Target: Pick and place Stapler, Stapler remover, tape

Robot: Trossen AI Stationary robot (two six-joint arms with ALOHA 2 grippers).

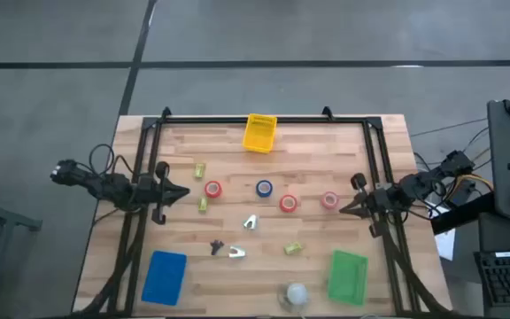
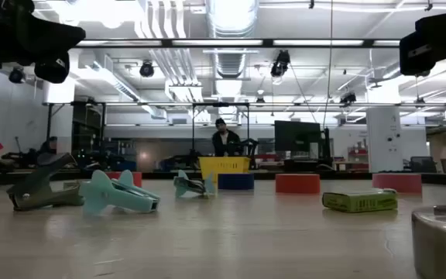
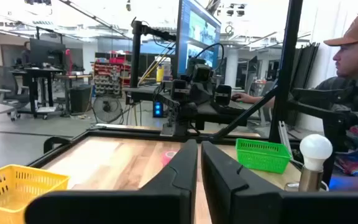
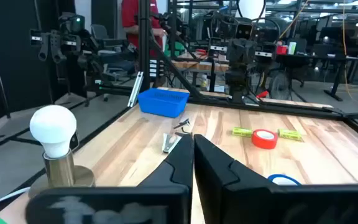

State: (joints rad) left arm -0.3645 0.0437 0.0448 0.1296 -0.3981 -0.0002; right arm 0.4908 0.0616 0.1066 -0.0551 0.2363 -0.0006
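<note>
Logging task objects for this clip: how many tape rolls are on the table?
4, in a loose row across mid-table: red roll nearest the left arm, blue roll, second red roll, pinkish roll nearest the right arm. None looks hidden.

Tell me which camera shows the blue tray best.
The high view: the blue tray lies whole and unblocked near the table's front left. The right wrist view shows it slanted, far off. The low and left wrist views do not show it.

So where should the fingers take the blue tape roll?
The blue tape roll lies flat on the table, hole up. Probably best from straight above, fingers across its outer rim, or one inside the hole. Its neighbours stand clear on both sides.
</note>
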